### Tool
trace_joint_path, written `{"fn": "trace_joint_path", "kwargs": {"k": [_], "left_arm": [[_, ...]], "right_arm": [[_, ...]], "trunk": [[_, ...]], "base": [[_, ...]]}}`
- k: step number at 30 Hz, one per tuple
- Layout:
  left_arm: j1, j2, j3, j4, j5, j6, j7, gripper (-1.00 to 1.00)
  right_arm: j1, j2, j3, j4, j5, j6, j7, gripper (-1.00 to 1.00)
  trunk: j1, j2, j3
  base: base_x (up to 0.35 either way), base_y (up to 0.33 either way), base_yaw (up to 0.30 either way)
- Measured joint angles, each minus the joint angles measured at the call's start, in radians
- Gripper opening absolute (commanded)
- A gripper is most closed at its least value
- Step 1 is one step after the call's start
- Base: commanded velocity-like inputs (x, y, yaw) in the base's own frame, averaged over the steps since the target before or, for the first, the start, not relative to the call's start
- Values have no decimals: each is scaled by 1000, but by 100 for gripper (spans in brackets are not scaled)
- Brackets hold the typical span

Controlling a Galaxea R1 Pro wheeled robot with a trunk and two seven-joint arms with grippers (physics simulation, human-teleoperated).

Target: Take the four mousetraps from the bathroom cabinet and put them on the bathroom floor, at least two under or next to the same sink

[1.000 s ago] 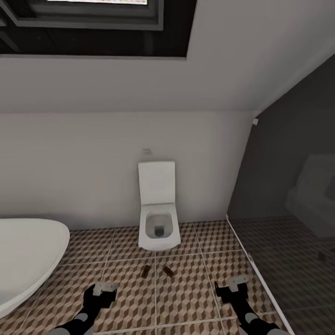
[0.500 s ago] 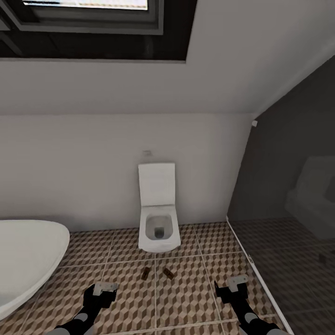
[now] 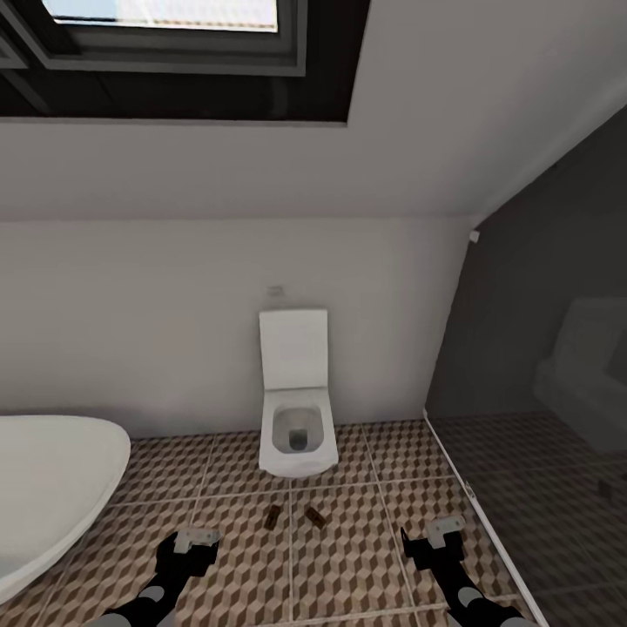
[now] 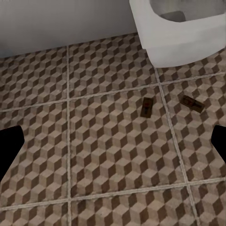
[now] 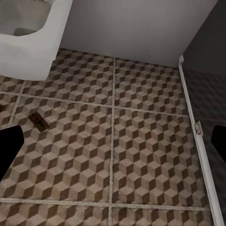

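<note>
Mousetraps, two small brown wooden boards [image 3: 273, 516] [image 3: 315, 517], lie on cube-patterned tile floor [image 3: 348, 557]; two remain. Left hand [image 3: 197, 542] and right hand [image 3: 441, 533]: both wide, empty.

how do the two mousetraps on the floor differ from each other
The left mousetrap lies just left of the grout line running toward the toilet; the right mousetrap lies just right of it. The left one points nearly straight toward the toilet, while the right one is angled diagonally. Both are small, flat and brown, resting apart on the cube-patterned bathroom floor.
</note>
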Motion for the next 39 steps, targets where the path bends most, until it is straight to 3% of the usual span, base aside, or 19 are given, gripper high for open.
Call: {"fn": "trace_joint_path", "kwargs": {"k": [39], "left_arm": [[0, -1, 0, 0, 0, 24, -1, 100]], "right_arm": [[3, 0, 0, 0, 0, 0, 0, 100]], "trunk": [[0, 0, 63]], "base": [[0, 0, 0]]}}
